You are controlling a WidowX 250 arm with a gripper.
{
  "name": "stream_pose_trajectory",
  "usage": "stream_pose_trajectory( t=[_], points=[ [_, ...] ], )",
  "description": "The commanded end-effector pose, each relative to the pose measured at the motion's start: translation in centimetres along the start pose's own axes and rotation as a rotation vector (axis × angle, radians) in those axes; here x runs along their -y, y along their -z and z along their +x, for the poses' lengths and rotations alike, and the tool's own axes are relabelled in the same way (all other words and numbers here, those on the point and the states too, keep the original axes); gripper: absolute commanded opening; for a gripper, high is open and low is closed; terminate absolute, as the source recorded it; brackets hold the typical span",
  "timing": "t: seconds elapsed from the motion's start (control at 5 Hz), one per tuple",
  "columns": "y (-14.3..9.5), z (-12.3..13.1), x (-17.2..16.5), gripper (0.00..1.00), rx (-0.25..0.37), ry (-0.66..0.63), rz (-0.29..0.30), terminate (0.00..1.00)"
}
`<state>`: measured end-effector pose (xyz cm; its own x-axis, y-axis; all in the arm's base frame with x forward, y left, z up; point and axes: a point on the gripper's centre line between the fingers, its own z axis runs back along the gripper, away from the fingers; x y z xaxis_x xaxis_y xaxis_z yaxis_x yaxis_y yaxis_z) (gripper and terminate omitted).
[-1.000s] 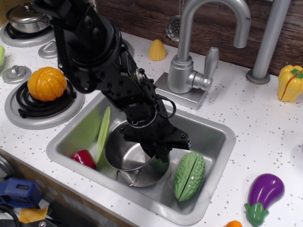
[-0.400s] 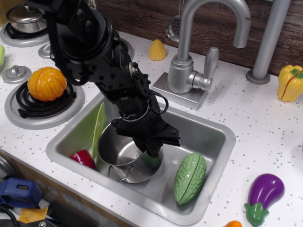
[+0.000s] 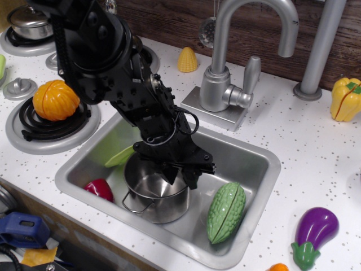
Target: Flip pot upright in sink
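The shiny steel pot [image 3: 161, 204] stands in the sink [image 3: 246, 165] near the front left, almost upright with its opening facing up. One wire loop handle sticks out at its front left. My black gripper [image 3: 184, 174] reaches down from the upper left and is shut on the pot's far right rim. The arm hides the back of the pot.
In the sink a green gourd [image 3: 227, 210] lies right of the pot, with a red piece [image 3: 100, 189] and a green plate [image 3: 118, 156] to its left. The faucet [image 3: 225, 84] stands behind. An orange pumpkin [image 3: 55, 100] sits on a burner, an eggplant [image 3: 316, 227] at right.
The pot has turned from lying tilted with its opening toward the left to standing nearly upright. The gripper moved slightly left with it. The green plate dropped from on edge to flatter.
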<state>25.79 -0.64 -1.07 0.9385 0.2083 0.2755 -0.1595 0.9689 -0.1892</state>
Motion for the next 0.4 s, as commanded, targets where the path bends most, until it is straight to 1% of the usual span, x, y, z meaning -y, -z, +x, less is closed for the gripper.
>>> stream_pose_trajectory(
  t=[0.0, 0.2],
  points=[
    [-0.74, 0.78, -0.02, 1.00, 0.039, 0.004, -0.003, 0.00],
    [-0.74, 0.78, -0.02, 1.00, 0.039, 0.004, -0.003, 1.00]
  ],
)
